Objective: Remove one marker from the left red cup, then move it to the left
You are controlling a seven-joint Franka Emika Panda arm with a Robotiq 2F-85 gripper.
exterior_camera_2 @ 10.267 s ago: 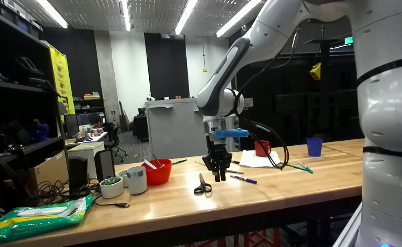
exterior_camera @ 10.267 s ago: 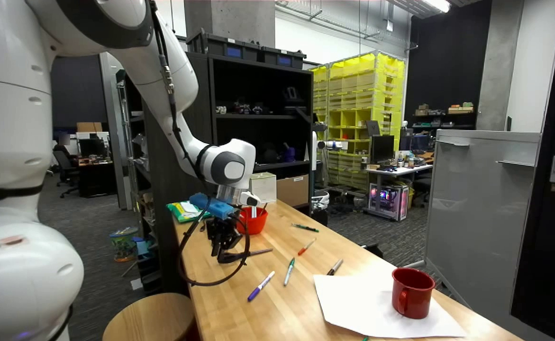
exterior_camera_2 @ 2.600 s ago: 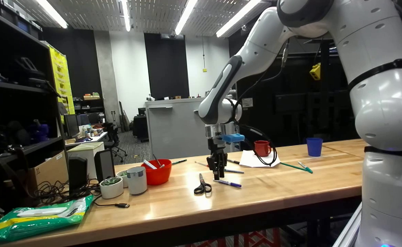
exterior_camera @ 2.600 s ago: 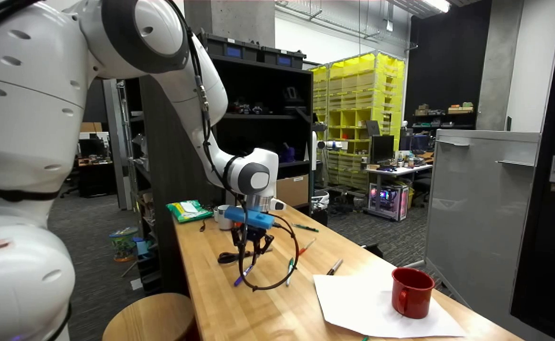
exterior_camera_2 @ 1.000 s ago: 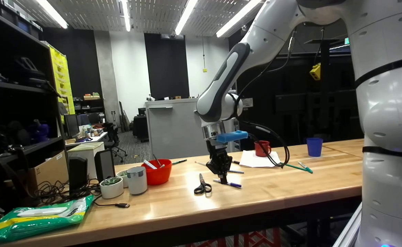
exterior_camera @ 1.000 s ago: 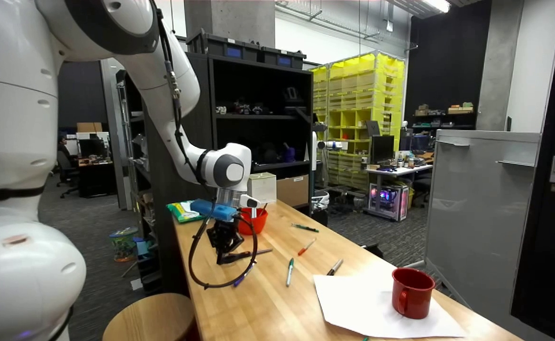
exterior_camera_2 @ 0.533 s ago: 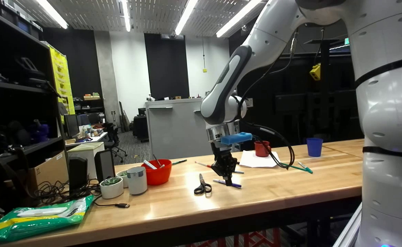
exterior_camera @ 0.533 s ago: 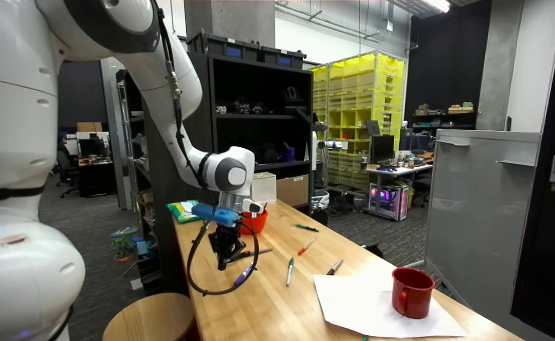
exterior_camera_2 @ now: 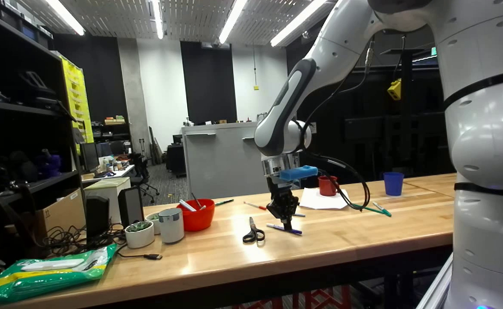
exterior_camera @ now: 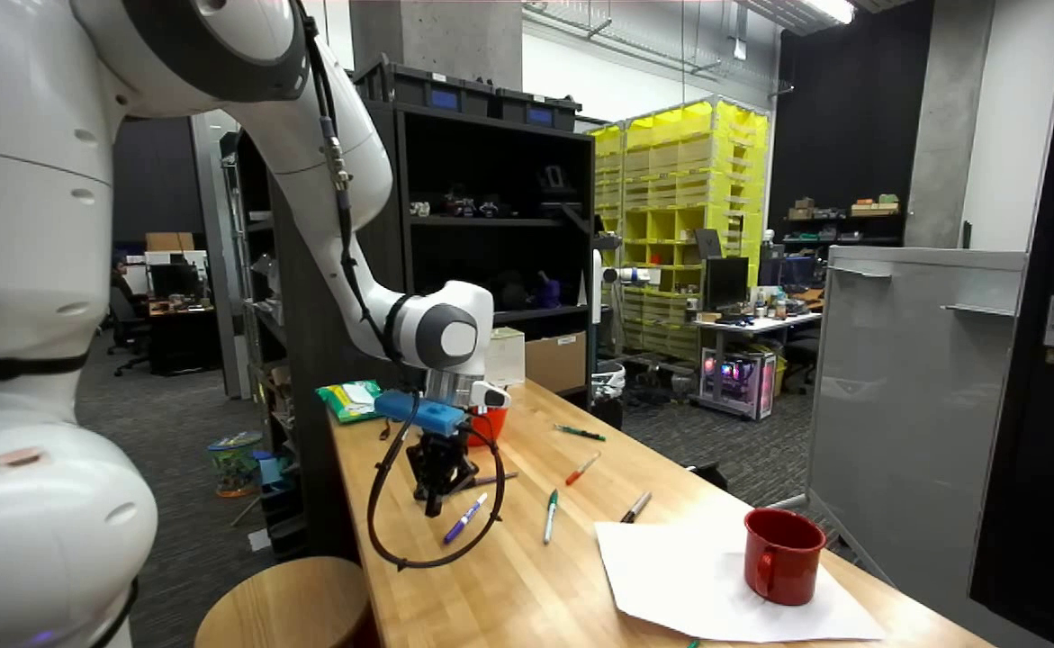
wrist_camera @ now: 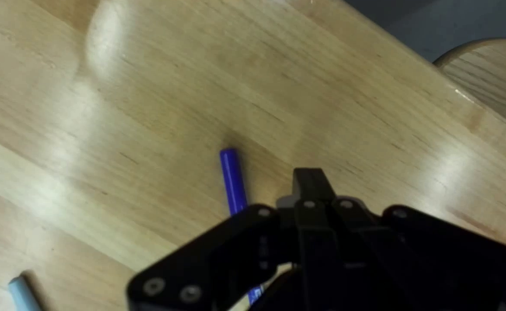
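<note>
A blue-purple marker [exterior_camera: 464, 519] with a paler end lies flat on the table, outside any cup. My gripper [exterior_camera: 434, 511] points down just beside it, shut, with nothing between its fingertips. In the wrist view the marker's blue cap [wrist_camera: 233, 181] shows left of the gripper [wrist_camera: 308, 170], apart from the fingertips; part of its body hides behind the finger linkage. In an exterior view the gripper [exterior_camera_2: 287, 227] covers the marker's middle. The left red cup [exterior_camera_2: 199, 218] stands farther along the table with pens in it, partly behind the arm in an exterior view [exterior_camera: 490, 427].
Scissors [exterior_camera_2: 253, 231] lie between the gripper and the left red cup. A green-capped pen [exterior_camera: 551, 517] and several other pens are scattered around. A dark red mug [exterior_camera: 784, 556] stands on white paper [exterior_camera: 698, 585]. The table edge [wrist_camera: 408, 52] and a stool [wrist_camera: 490, 73] are close by.
Over ten seconds the marker has shifted left in both exterior views, and the gripper has gone from open to shut. During the last second the gripper has drifted slightly right in both exterior views.
</note>
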